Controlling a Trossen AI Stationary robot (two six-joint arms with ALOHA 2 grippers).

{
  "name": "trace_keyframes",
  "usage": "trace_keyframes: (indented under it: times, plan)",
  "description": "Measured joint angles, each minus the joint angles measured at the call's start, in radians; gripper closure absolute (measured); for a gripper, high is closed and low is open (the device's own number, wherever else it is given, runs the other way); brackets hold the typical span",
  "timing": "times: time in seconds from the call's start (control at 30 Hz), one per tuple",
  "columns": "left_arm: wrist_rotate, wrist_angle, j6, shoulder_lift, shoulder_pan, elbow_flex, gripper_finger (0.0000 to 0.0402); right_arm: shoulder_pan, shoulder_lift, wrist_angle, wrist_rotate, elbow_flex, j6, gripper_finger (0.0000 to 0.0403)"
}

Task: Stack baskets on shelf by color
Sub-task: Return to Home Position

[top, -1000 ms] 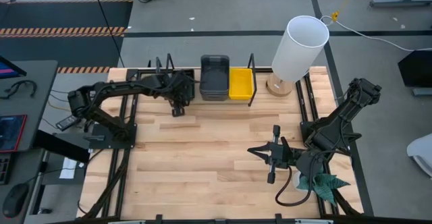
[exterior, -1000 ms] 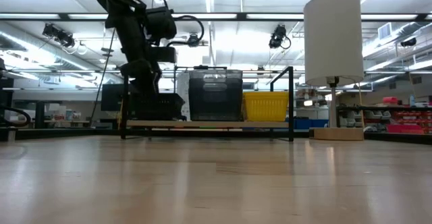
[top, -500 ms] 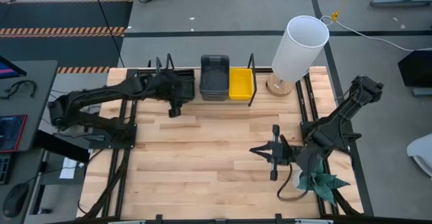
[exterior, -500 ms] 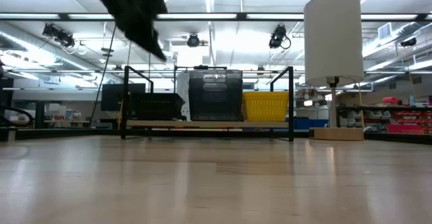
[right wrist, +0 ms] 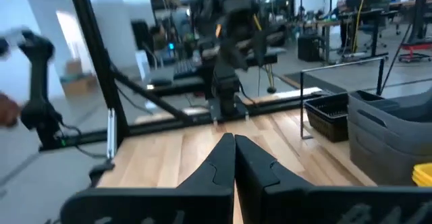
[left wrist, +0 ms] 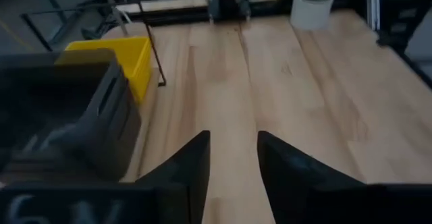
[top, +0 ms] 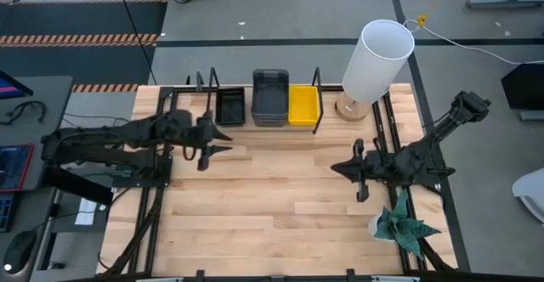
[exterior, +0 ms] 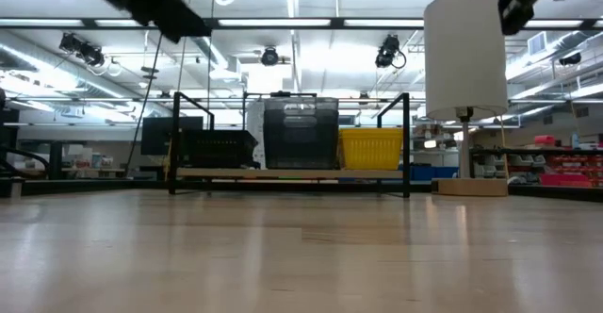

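Over the table's left side, my left gripper (top: 219, 141) hovers with its fingers spread and nothing between them, near the left end of the shelf (exterior: 292, 172). On that shelf, side by side, sit the black mesh baskets (top: 229, 109), the dark grey baskets (top: 270, 98) and the yellow baskets (top: 303, 104). Farther right, my right gripper (top: 337, 167) hangs above bare wood, fingers pressed together, empty.

No legible text, no labels or brands, no numbers or signs
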Motion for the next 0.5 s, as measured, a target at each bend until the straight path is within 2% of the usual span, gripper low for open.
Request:
trace_keyframes:
  times: [0.2, 0.5]
  plan:
    - [-0.049, 0.107, -0.106, -0.227, -0.017, -0.188, 0.0289, -0.047, -0.15, 0.034, -0.008, -0.124, -0.001, 0.0398]
    - [-0.082, 0.281, -0.195, -0.569, 0.024, -0.368, 0.0332, -0.309, -0.36, 0.082, -0.323, -0.269, 0.05, 0.0401]
